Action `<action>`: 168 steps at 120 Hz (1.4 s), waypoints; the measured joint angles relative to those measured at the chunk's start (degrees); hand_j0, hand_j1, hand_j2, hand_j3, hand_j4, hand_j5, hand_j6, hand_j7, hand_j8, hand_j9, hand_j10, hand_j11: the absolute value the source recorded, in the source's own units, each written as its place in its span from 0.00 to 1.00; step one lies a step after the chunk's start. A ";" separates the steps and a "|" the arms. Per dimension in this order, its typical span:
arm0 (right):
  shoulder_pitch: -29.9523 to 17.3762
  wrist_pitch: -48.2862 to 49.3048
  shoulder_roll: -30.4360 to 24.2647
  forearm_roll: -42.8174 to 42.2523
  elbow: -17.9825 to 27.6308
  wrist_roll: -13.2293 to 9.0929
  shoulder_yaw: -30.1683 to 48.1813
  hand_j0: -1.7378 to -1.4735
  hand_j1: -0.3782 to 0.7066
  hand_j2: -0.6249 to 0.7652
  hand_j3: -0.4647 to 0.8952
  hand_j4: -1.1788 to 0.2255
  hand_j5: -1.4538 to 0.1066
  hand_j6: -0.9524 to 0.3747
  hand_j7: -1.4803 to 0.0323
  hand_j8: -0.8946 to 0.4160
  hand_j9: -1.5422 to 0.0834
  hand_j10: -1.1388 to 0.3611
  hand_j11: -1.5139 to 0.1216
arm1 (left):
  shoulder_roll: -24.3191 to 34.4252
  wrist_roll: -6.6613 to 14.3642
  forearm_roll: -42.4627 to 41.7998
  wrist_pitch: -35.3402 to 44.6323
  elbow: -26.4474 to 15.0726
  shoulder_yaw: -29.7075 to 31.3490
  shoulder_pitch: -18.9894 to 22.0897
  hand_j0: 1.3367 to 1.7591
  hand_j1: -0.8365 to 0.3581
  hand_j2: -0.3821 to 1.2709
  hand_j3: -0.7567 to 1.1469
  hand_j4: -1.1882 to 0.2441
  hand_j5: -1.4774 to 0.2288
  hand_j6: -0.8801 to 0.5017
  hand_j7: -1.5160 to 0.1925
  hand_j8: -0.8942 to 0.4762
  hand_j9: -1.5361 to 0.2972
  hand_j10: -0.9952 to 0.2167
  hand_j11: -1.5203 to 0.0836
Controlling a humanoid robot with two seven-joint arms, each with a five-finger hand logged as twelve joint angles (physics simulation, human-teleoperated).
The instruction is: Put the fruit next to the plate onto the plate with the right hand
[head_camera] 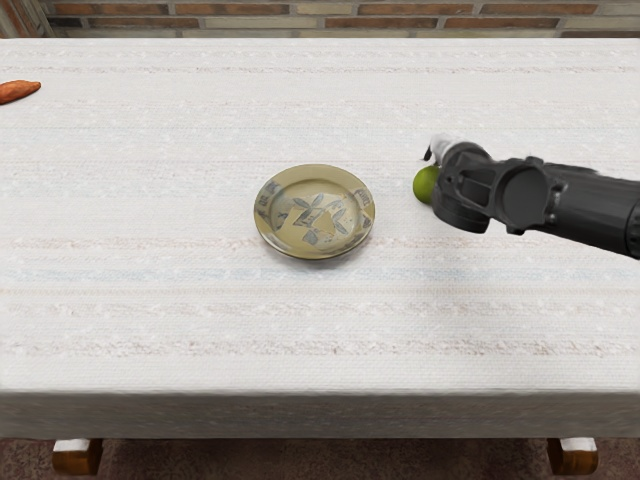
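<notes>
My right hand (458, 185) is down at the fruit (424, 184), arm coming in low from the right. The fruit pokes out just past the hand's far tip, on the side toward the plate (264, 205), and looks to be touching the hand or v. close to it. From this angle the dark wrist housing blocks the business end, so I can't tell whether the hand is wide, narrow or closed on the fruit. No sign it's off the table (300, 330) yet; it looks to be resting on the cloth.

Why here: the fruit lies beside the plate, not on it, and approaching from the outer side leaves the way to the plate clear. The plate is further along in the direction the hand points, a short gap beyond the fruit, nothing between them.

Materials etc.: the fruit is small, round, smooth, yellow-green (lime or sth similar, prob. rolls easily if nudged). The plate is a shallow round dish, glazed olive-tan w/ a grey-blue leaf pattern and a low rim, so it's an easy target but won't stop a rolling fruit much. The table has a pale, woven-looking cloth w/ faint stripes, flat, some grip I'd guess.

An orange thing (18, 91), tapered, lies well away from the hand at the far left edge and isn't the one I want.
</notes>
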 joint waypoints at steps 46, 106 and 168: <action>-1.64 -0.51 0.86 -1.42 -1.09 0.00 -0.05 0.30 0.48 0.39 0.34 0.54 0.59 0.41 0.62 0.36 0.62 0.48 0.60 | 0.00 0.00 0.00 0.00 0.00 0.00 0.02 0.76 0.99 0.23 0.40 0.83 0.87 0.64 0.89 0.65 0.84 0.82 0.95; -2.07 -0.86 2.82 -1.41 -2.24 -0.09 0.31 0.33 0.55 0.44 0.34 0.50 0.44 0.46 0.46 0.40 0.46 0.36 0.45 | 0.00 0.00 0.00 0.00 0.00 0.00 0.02 0.76 0.99 0.23 0.40 0.83 0.87 0.64 0.89 0.65 0.84 0.82 0.95; 0.22 -0.68 3.00 -0.56 -0.31 -0.07 3.46 0.35 0.47 0.50 0.34 0.42 0.29 0.41 0.35 0.38 0.33 0.31 0.33 | 0.00 0.00 0.00 0.00 0.00 0.00 0.11 0.76 0.99 0.23 0.40 0.83 0.87 0.64 0.89 0.65 0.84 0.82 0.95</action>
